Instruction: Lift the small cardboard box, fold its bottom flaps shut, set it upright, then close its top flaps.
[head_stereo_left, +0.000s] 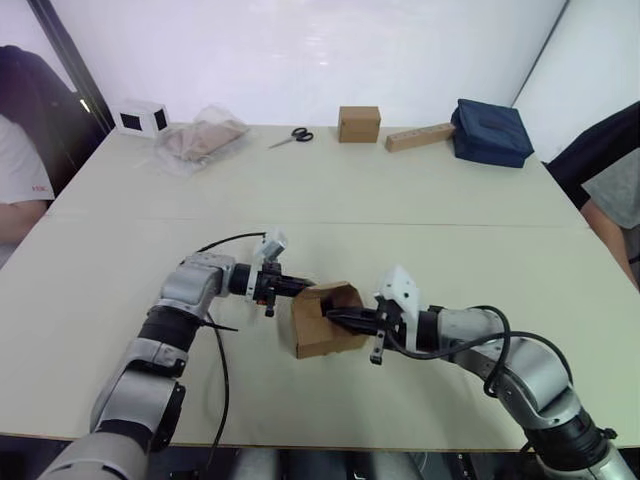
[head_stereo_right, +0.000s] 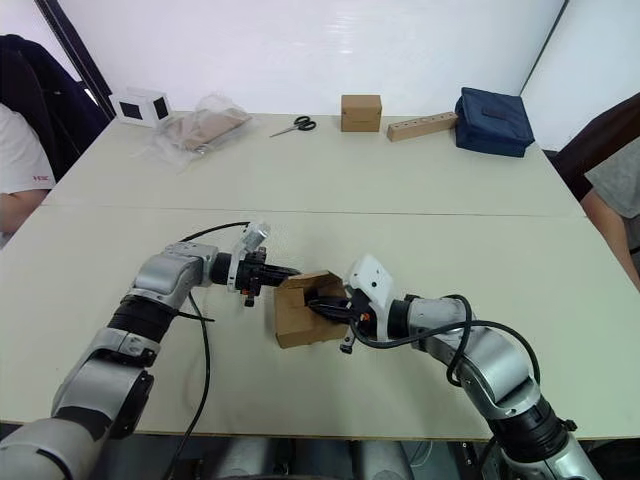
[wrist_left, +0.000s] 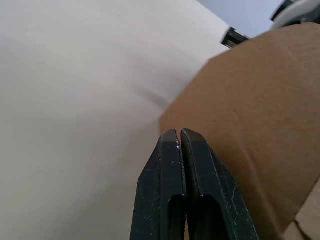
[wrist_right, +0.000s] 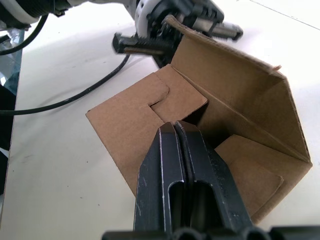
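Observation:
The small cardboard box (head_stereo_left: 318, 328) is held tilted above the table's near middle, its open end turned toward my right arm. My left gripper (head_stereo_left: 300, 288) is shut with nothing in it, its tips (wrist_left: 180, 133) against the box's upper left edge. My right gripper (head_stereo_left: 336, 317) is also shut and pokes into the opening. In the right wrist view its fingertips (wrist_right: 175, 125) rest on two notched, interlocking brown flaps (wrist_right: 165, 100) folded across the box (wrist_right: 235, 85). I cannot tell whether these are the bottom flaps or the top flaps. One more flap (wrist_right: 252, 172) lies spread open at the mouth.
Along the far edge stand a white box with black squares (head_stereo_left: 140, 117), a plastic bag (head_stereo_left: 200, 138), scissors (head_stereo_left: 291, 136), a neat brown cube box (head_stereo_left: 359, 123), a wooden block (head_stereo_left: 420, 136) and a blue bag (head_stereo_left: 490, 132). A person sits at each side of the table (head_stereo_left: 90, 250).

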